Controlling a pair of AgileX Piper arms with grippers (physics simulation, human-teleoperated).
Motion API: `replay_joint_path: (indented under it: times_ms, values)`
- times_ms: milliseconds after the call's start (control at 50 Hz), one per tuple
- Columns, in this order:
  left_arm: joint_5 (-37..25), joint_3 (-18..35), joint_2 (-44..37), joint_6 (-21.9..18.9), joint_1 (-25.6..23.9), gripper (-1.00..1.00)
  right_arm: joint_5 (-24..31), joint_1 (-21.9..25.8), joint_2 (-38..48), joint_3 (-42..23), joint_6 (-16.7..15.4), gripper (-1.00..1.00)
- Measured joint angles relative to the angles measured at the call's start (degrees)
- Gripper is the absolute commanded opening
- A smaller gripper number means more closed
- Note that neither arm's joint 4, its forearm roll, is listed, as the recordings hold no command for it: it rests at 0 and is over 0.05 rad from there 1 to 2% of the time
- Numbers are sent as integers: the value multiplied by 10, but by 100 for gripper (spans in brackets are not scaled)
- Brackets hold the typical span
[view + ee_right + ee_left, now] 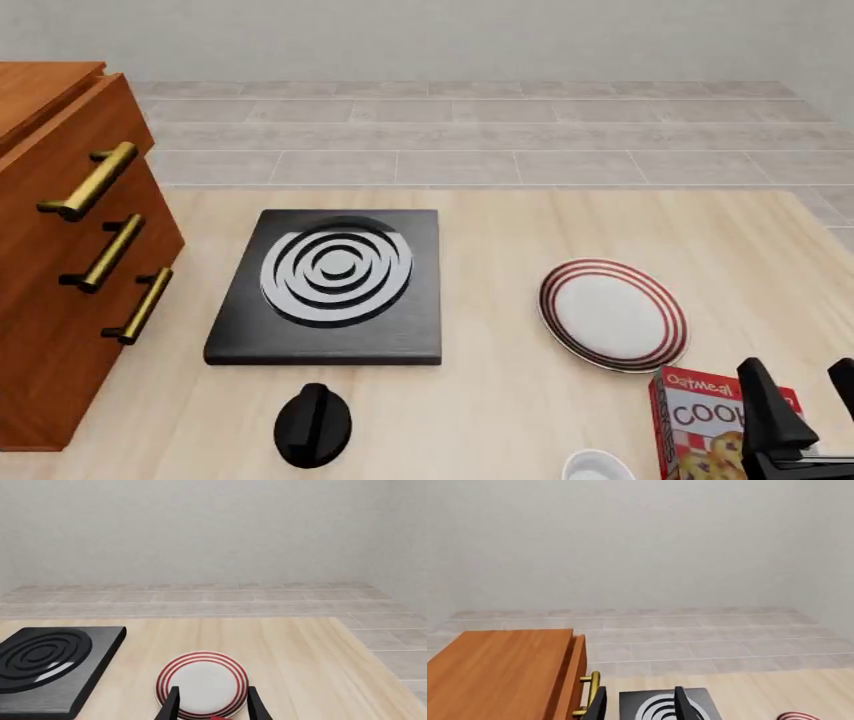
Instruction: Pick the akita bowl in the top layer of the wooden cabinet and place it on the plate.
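The akita bowl is not visible in any view; I judge it sits hidden inside the closed top drawer (80, 185) of the large orange-brown wooden cabinet (54, 300) at the counter's (507, 400) left. As glazed crockery it is probably stiff, slick and breakable, so pinching the rim wall seems safest. The round white plate with red rings (613, 315) lies bare on the pale wood counter, right of the black stove slab (327, 290). The left claw (639, 705) and right claw (212, 705) are both spread, holding nothing.
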State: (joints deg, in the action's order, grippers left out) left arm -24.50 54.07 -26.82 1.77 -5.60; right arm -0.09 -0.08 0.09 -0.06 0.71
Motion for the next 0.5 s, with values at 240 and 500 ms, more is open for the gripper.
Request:
replay_joint_path:
  times_ms: [240,500]
  values:
    - [-28,56,-49,-19,-2,100,1,0,0,0,0,100]
    - [-79,122,-98,-38,-15,100,1,0,0,0,0,100]
